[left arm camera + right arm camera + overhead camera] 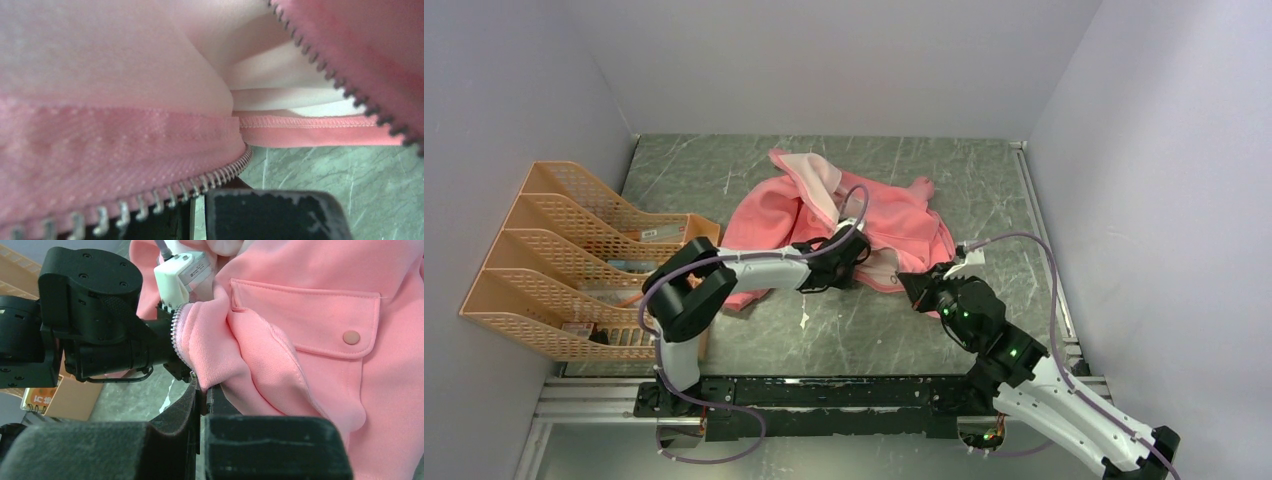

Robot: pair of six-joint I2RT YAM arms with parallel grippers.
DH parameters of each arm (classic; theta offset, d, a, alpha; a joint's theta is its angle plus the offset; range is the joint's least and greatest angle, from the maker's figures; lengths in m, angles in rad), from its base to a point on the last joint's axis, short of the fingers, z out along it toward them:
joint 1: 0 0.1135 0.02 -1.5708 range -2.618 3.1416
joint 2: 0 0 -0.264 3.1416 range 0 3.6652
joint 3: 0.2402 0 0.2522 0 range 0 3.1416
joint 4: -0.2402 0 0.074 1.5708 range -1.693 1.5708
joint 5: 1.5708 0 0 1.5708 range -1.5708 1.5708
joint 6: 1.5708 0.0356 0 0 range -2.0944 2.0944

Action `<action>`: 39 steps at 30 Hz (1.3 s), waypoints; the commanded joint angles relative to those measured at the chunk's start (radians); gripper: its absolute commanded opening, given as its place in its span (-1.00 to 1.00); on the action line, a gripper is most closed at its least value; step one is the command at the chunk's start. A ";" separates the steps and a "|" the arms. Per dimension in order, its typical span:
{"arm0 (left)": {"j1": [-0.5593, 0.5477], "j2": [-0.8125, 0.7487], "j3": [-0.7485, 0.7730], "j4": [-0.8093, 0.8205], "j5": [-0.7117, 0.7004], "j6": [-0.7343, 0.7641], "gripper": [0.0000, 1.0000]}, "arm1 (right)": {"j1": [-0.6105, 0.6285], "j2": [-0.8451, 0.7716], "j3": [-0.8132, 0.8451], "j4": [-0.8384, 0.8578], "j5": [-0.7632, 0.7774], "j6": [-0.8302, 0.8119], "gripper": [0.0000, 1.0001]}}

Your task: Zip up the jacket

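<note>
Where the orange mesh file rack [544, 215] stands at the 9 o'clock side of the top view, it shows four slots. Thin flat items lie in some of them, too small to identify.

One jacket [774, 215] lies rumpled on the green marbled table [714, 165], toward 12 o'clock from the middle. It is open, with a pale pink flap of lining [816, 172] turned up at its 12 o'clock end.

There are two arms. The left gripper [856, 256] reaches in at about the jacket's 6 o'clock. Its fingers are drawn close on the front edge, and a row of zipper teeth [220, 175] runs across its dark pads [275, 215]. A second row of teeth [345, 90] slants apart from the first toward 2 o'clock in the left wrist view, with lining between them. The two rows are not joined.

The right gripper [201, 397] sits at the jacket's 5 o'clock hem. Its fingers are pressed nearly together, pinching the bottom corner of the fabric where the zipper ends.

One pocket flap [300, 310] shows in the right wrist view, with a single round snap [351, 337] on it.
</note>
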 commanded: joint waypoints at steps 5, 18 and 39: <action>-0.017 -0.135 -0.089 -0.056 0.100 -0.037 -0.84 | -0.002 0.030 0.003 0.018 0.011 0.018 -1.00; 0.137 -0.457 -0.246 0.070 0.264 -0.121 -0.84 | -0.008 0.136 -0.007 0.137 -0.111 0.026 -1.00; 0.296 -0.850 -0.611 0.648 0.590 -0.320 -0.84 | -0.109 0.507 -0.112 0.840 -0.688 0.242 -1.00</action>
